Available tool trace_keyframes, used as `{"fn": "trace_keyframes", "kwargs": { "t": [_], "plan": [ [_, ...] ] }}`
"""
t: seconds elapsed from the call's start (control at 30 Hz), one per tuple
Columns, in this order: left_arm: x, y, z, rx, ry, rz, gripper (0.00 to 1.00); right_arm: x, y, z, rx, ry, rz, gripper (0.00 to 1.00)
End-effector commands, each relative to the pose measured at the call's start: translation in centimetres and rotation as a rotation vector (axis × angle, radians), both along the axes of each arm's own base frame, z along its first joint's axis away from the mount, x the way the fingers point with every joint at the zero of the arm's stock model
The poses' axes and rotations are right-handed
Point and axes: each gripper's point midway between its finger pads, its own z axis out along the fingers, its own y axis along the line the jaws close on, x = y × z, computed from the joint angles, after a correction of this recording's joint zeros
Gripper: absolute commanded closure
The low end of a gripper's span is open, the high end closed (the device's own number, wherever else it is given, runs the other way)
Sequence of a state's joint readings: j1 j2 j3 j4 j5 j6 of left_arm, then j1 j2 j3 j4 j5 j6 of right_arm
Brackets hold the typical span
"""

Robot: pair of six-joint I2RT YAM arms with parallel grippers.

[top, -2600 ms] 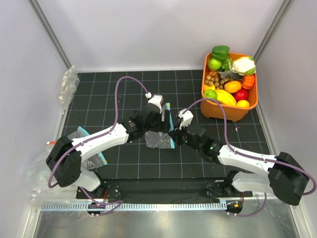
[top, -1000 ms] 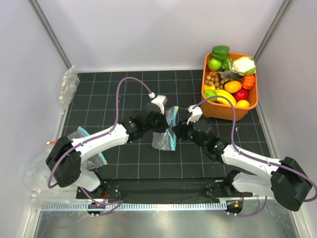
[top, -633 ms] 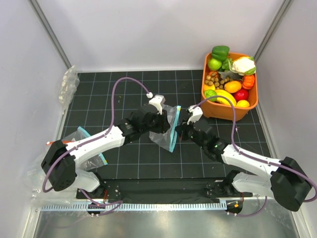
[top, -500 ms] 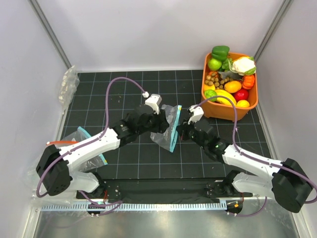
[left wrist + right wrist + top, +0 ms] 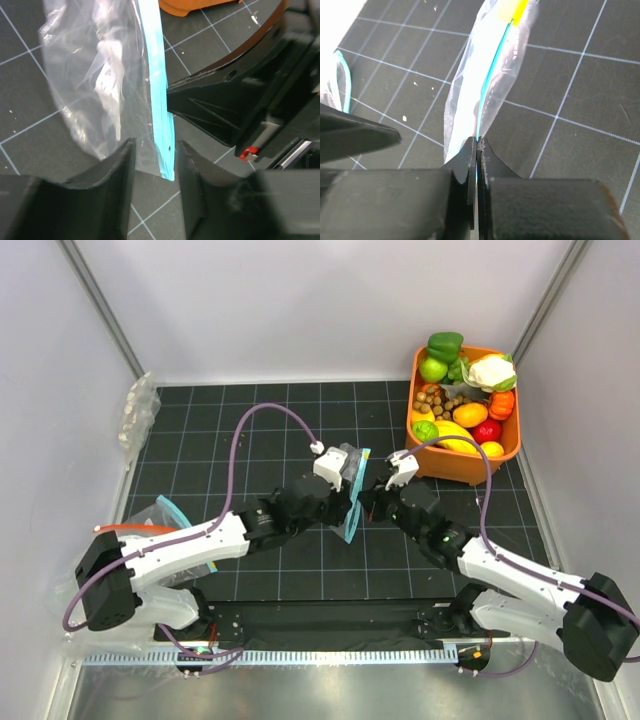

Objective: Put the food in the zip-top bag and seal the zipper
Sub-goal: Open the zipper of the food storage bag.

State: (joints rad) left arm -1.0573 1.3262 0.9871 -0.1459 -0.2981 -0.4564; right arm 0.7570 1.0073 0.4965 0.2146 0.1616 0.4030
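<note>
The zip-top bag is held on edge above the black mat, its teal-blue zipper running up and down. My right gripper is shut on the zipper; in its own view the pads are closed on the strip. My left gripper is open, with the bag's zipper edge between its fingers. It sits just left of the bag in the top view. The lime-green fruit and the orange-yellow fruit lie in the bin.
An orange bin at the back right holds a cauliflower, a bell pepper and several other toy foods. Another clear bag lies under my left arm. A bag with whitish pieces lies at the far left.
The bag is still held standing on edge, in about the same spot. My left arm has reached further right, up against the right gripper.
</note>
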Motion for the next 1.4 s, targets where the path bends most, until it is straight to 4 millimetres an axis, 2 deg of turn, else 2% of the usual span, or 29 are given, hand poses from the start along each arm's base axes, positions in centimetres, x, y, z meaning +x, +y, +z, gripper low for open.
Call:
{"fn": "trace_keyframes", "kwargs": {
  "t": [0.0,0.03,0.17,0.3,0.57,0.7,0.83,0.97,1.07,1.1,1.17,1.2,1.23,1.37],
  "plan": [
    [1.2,-0.8,2.5,-0.024,-0.096,0.03,0.63,0.1,0.0,2.1,0.07,-0.045,-0.015,0.99],
    [0.9,-1.1,2.4,-0.02,-0.099,0.019,0.69,0.1,0.1,2.2,0.077,-0.042,-0.012,0.99],
    [0.6,-1.7,2.3,0.011,-0.137,0.018,0.7,0.0,0.1,2.7,0.096,-0.04,-0.016,0.99],
    [0.4,-2.0,2.2,0.043,-0.166,0.023,0.5,-0.1,0.2,2.8,0.105,-0.04,-0.008,0.99],
    [0.8,-2.7,1.5,0.072,-0.164,0.029,0.46,-0.5,0.6,3.3,0.121,-0.051,0.022,0.99],
    [1.2,-2.6,0.8,0.101,-0.163,0.054,0.58,-0.7,0.4,3.4,0.129,-0.057,0.023,0.99],
    [2.0,-2.4,-0.4,0.155,-0.154,0.098,0.58,-0.8,0.6,3.6,0.137,-0.059,0.03,0.99],
    [2.5,-2.0,-0.3,0.174,-0.161,0.136,0.6,-0.8,0.7,3.5,0.138,-0.055,0.037,0.99],
    [3.3,-0.6,-0.2,0.21,-0.178,0.23,0.71,-0.7,0.7,3.4,0.134,-0.052,0.035,0.99],
    [3.6,-0.3,-0.1,0.221,-0.183,0.26,0.81,-0.7,0.7,3.4,0.134,-0.052,0.031,0.99],
    [3.9,0.6,-0.1,0.247,-0.188,0.308,0.89,-0.6,0.6,3.2,0.129,-0.048,0.023,0.99],
    [3.9,0.7,0.0,0.25,-0.19,0.316,0.97,-0.5,0.5,3.2,0.127,-0.047,0.014,0.99],
    [3.9,1.0,0.0,0.256,-0.188,0.325,1.0,-0.4,0.4,3.0,0.124,-0.043,0.009,0.99],
    [4.1,2.1,1.0,0.263,-0.204,0.361,1.0,0.3,-0.4,2.1,0.092,-0.012,-0.057,0.99]
  ]
}}
